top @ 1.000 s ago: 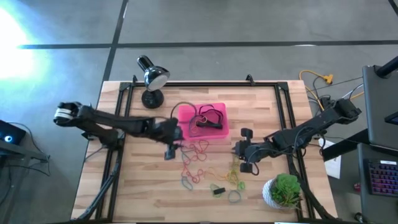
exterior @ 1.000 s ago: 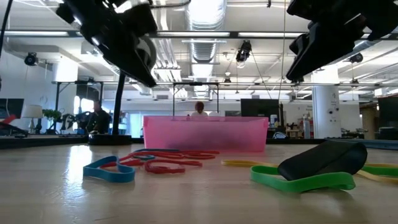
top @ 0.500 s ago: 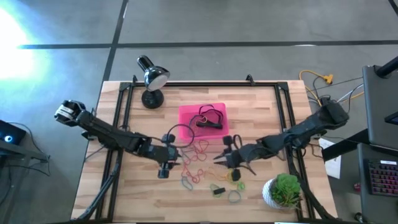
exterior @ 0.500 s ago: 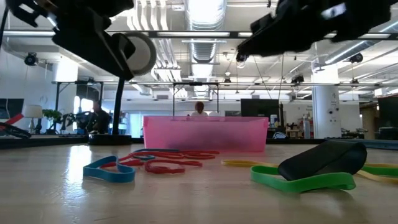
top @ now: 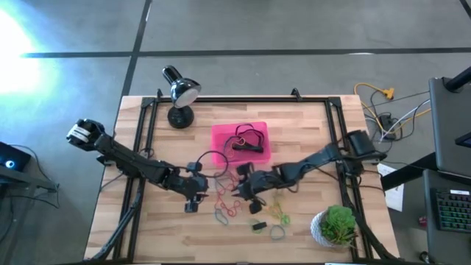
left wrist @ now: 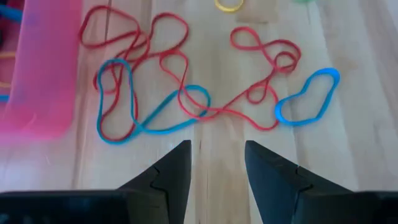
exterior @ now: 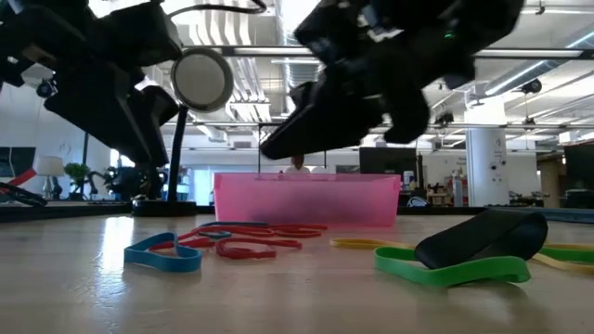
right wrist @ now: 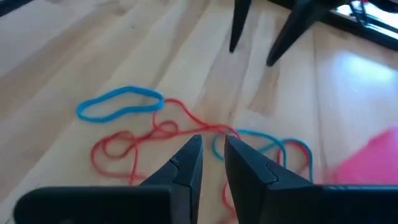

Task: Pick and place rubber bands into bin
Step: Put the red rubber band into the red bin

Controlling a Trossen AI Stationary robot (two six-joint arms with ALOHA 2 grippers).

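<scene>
Over the rubber bands (top: 229,193) beside the bin (top: 241,142) — left gripper (top: 197,193) jaws apart, right gripper (top: 239,193) jaws narrowly parted, empty.

A grey concrete floor (top: 294,29) surrounds the wooden table (top: 309,125), glare washing over one corner. Beyond it, an open hall: ceiling ducts (exterior: 299,70), fluorescent strips, a white column (exterior: 484,167), distant desks.

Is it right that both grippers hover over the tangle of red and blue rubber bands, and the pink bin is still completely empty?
Not quite. The left gripper and right gripper do hover over the red and blue rubber bands, but the pink bin is not empty: the high view shows dark bands already lying in it.
</scene>
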